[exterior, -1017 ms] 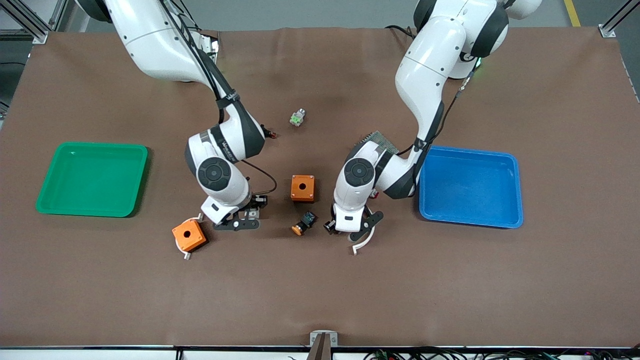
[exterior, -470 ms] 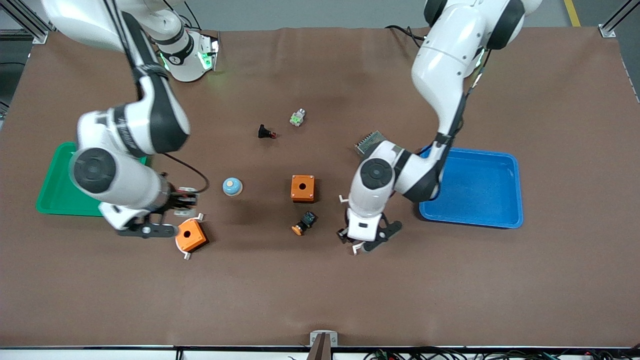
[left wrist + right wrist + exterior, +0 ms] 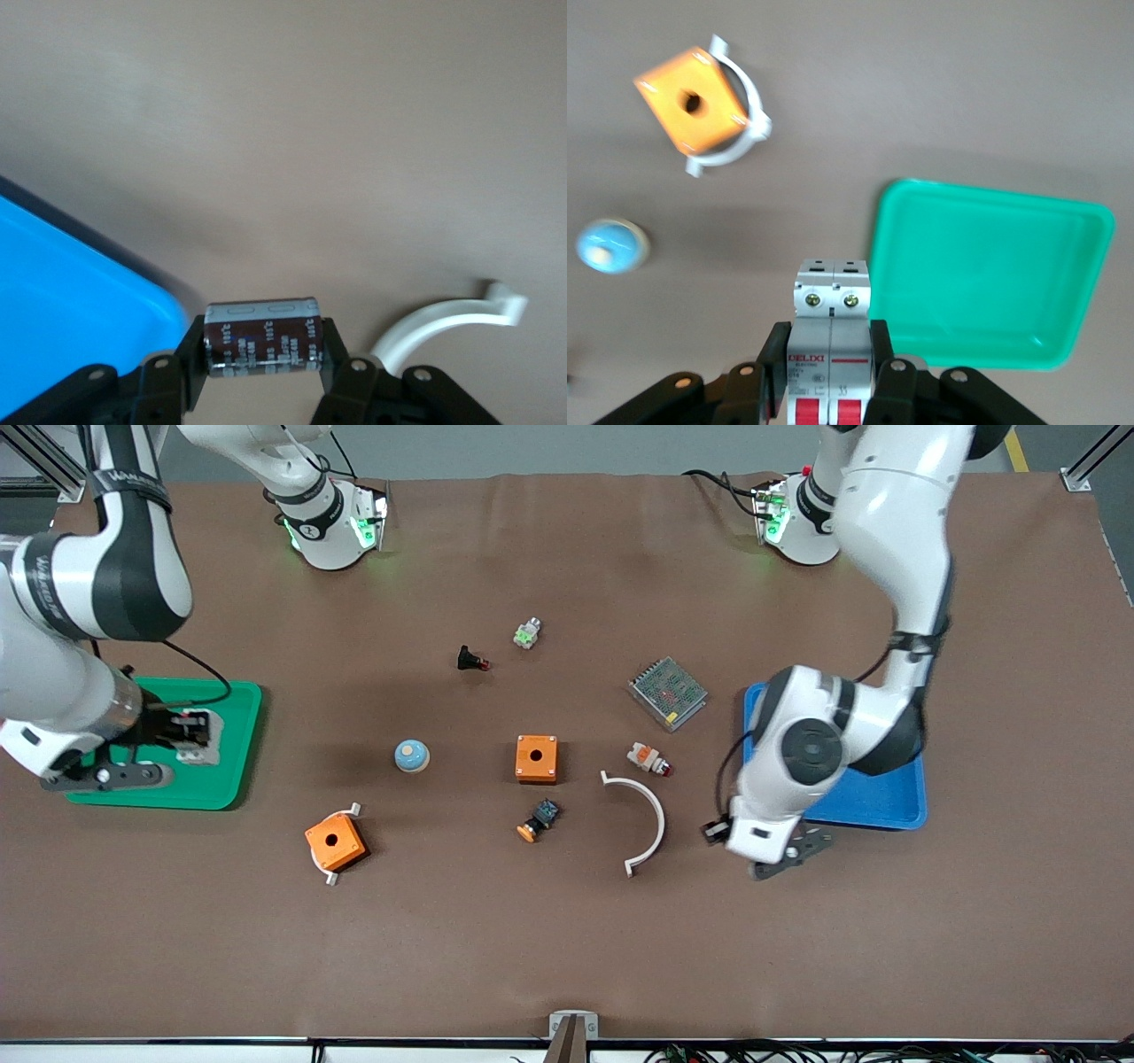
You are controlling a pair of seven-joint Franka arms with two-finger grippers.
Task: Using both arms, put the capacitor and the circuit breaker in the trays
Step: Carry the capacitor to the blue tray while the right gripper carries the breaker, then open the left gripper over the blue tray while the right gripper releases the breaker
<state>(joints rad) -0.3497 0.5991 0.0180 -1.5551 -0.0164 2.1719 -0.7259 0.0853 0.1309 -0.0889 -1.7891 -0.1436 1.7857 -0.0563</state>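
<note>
Right gripper, at the frame's left edge, clamps the circuit breaker over the green tray; left gripper pinches the capacitor at lower right — just short of the blue tray. Both are mid-carry; next, center over the trays, then release.

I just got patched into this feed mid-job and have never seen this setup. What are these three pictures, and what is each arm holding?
Two white robot arms work at a brown table. The wide picture looks down from across the table; the other two come from cameras on each wrist. The left gripper, over the table beside the blue tray, is shut on the capacitor. The right gripper, at the green tray, is shut on the circuit breaker. Two orange boxes, a white arc and other small parts lie on the table.
</note>
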